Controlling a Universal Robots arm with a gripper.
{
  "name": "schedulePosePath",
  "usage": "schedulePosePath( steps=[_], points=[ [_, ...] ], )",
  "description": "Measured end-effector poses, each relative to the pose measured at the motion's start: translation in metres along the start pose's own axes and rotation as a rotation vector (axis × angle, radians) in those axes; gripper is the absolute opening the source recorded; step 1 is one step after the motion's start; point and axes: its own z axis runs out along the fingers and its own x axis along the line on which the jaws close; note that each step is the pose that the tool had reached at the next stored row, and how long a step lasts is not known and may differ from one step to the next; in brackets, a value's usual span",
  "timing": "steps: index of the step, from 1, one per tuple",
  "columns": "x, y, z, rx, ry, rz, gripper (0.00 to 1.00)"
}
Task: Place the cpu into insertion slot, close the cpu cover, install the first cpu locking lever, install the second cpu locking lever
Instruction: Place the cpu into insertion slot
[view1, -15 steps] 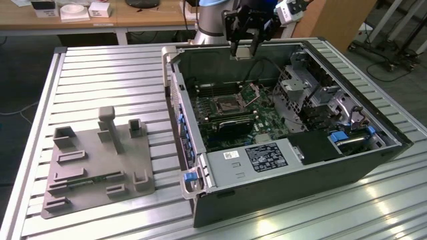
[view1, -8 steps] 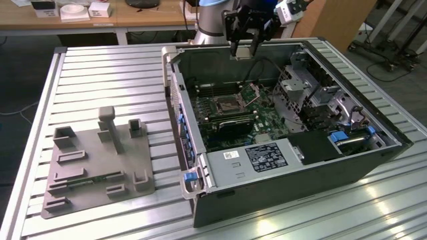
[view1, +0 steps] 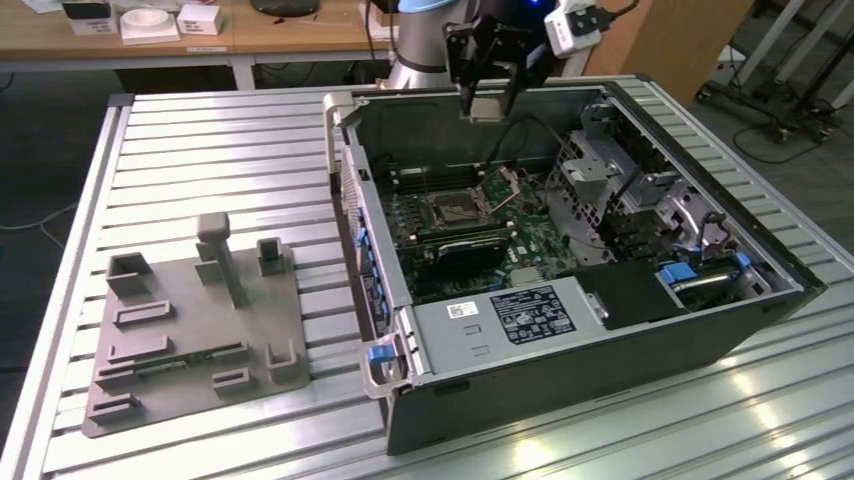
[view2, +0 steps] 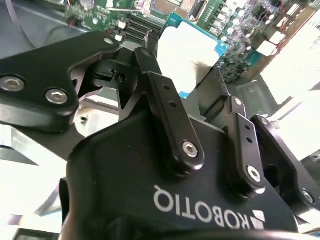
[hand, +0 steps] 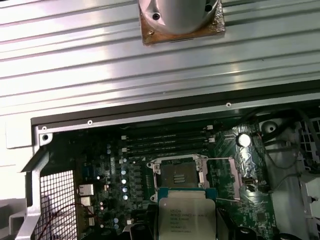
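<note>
First wrist view has the cpu, gripped by the tool in the exterior view, apart from the bare insertion slot, its cpu cover apparently raised; no step is done yet.

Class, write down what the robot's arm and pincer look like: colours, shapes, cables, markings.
A pale grey tubular arm with a blue band carries a black pincer: two flat bolted linkage fingers on a rounded body with white lettering. A white camera box with a black cable sits beside it.
</note>
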Motion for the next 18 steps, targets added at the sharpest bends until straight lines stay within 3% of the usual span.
schedulePosePath(
  steps=[3,18],
  points=[
    [0.0006,-0.0006,0.0053,-0.0005,-0.0029,0.032,0.54],
    [0.0057,-0.0085,0.031,0.0011,-0.0036,0.033,0.54]
  ],
)
